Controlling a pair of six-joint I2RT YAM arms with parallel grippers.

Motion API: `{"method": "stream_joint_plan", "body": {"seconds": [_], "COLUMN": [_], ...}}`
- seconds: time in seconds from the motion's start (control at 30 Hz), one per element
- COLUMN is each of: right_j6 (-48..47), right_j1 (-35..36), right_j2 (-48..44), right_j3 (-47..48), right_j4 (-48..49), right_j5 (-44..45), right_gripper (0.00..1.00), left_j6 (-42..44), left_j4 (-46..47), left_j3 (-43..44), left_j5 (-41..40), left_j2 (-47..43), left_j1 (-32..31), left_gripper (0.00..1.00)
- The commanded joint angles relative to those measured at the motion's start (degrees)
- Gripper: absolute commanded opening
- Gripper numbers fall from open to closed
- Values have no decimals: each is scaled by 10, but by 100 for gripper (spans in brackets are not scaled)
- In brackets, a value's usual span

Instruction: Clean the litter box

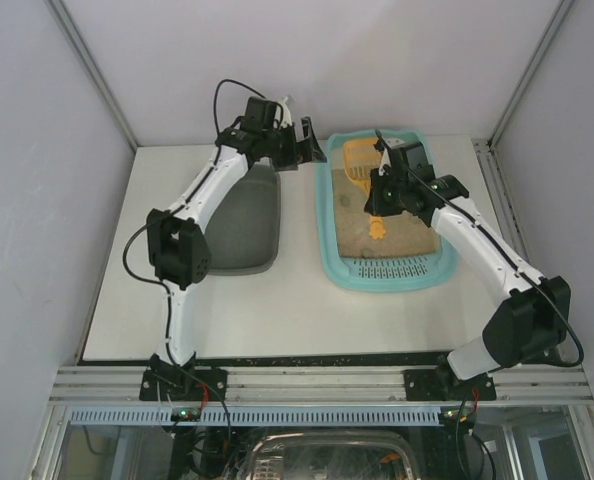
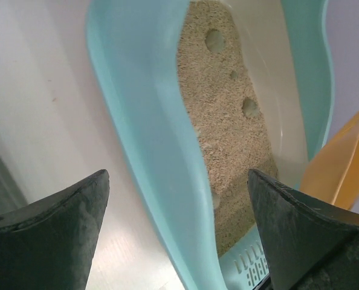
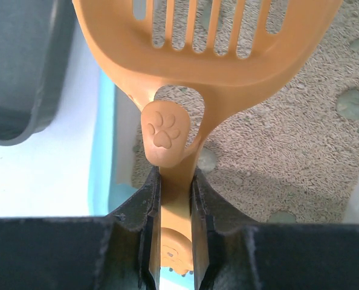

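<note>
Only marking legible: a paw print [image 3: 163,130] embossed on the round knob of the orange slotted plastic scoop [image 3: 210,66]; the relief further down its handle is too cropped to read. Surface is a plain white table [image 1: 297,320] inside pale grey wall panels [image 1: 37,150] with aluminium posts at the corners, and the arm bases sit on an aluminium rail [image 1: 317,385] at the near edge. Left to right: the dark grey-green plastic tub [image 1: 245,225] sits on the left half, its far end under the left arm, contents not discernible. The left gripper [image 1: 307,148] hovers over the gap between tub and litter box at the far end, fingers [image 2: 52,229] spread wide and holding nothing, with the box rim running between them in the wrist view. The large light-teal rectangular plastic litter box [image 1: 387,280] sits right of centre, just beside the tub but apart from it, perforated strip at its near end, beige sandy litter [image 3: 288,151] inside with grey-green clumps [image 3: 353,103] scattered on it. The right gripper [image 1: 374,203] is over the box interior, clamped on the scoop handle, scoop head pointing to the far end. The right arm hides part of the litter, and shiny metal below the rail is too cut off to identify.
</note>
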Motion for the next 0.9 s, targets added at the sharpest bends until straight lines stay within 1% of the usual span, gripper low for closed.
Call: {"method": "stream_joint_plan", "body": {"seconds": [0.0, 0.2, 0.57, 0.77, 0.87], "right_j6": [1, 7, 0, 2, 4], "right_j1": [12, 29, 28, 29, 32], "right_j2": [-19, -8, -15, -8, -12], "right_j3": [-6, -6, -23, -33, -34], "right_j4": [25, 23, 20, 37, 46], "right_j5": [-46, -35, -26, -37, -48], "right_gripper": [0, 0, 0, 0, 0], "left_j6": [-18, -49, -44, -64, -63], "left_j4": [35, 90, 118, 155, 151], "left_j3": [61, 19, -53, -86, -85], "left_j5": [18, 49, 43, 76, 81], "left_j2": [-13, -31, -104, -123, -110], "left_j1": [-23, -30, -29, -31, -38], "left_gripper": [100, 100, 100, 100, 100]}}
